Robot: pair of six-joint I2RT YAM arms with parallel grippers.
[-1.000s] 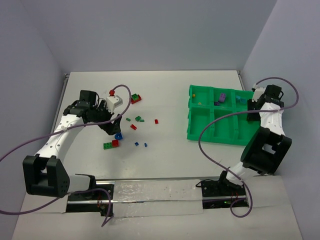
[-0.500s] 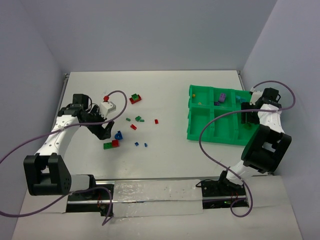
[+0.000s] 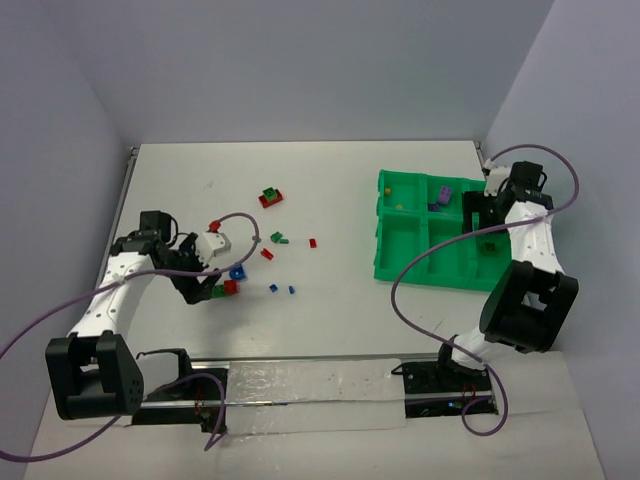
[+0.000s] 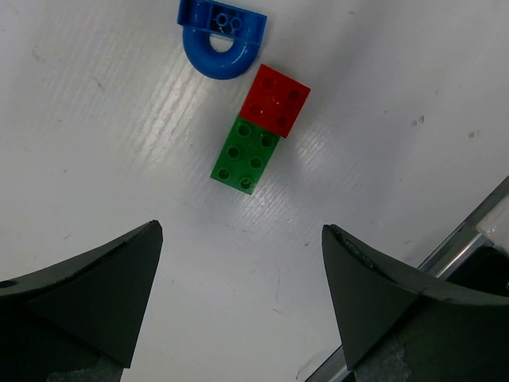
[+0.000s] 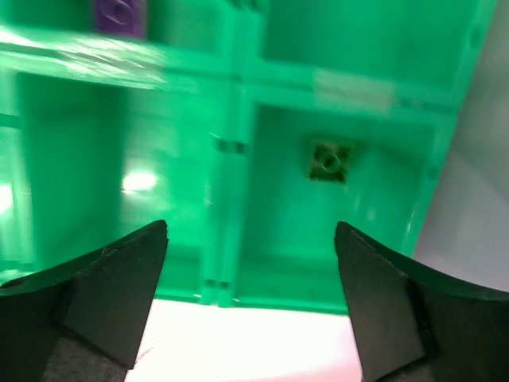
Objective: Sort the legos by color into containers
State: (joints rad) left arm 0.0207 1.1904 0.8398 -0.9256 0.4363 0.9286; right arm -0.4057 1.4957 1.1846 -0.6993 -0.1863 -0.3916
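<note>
Pale grey walls close in a white bench (image 3: 330, 200). From above, the green tray (image 3: 380, 240) sits at the right. Most legos lie loose left of centre, well apart from it: a red-and-green stack (image 3: 268, 196) and scattered small green, red and blue pieces. The left arm (image 3: 115, 290) reaches low over the bench toward a nearby cluster, which reads as lining up a pick. The right arm (image 3: 530, 240) bends over the tray's right side.

In the left wrist view, the left jaws stand wide apart with only bare bench between them. Ahead lie a green brick (image 4: 245, 155) and a red brick (image 4: 274, 99), touching edge to edge and perhaps joined. A blue arch piece (image 4: 221, 40) lies just beyond them. Two colours sitting together will likely need separating, since they belong in different containers.

The right wrist view is blurred. The right jaws are also wide apart and hold nothing. They hang over a compartment with one dark green brick (image 5: 328, 159) resting on its floor, about where a release from above would leave it. A purple brick (image 5: 119, 14) sits in another compartment, behind a dividing wall.
</note>
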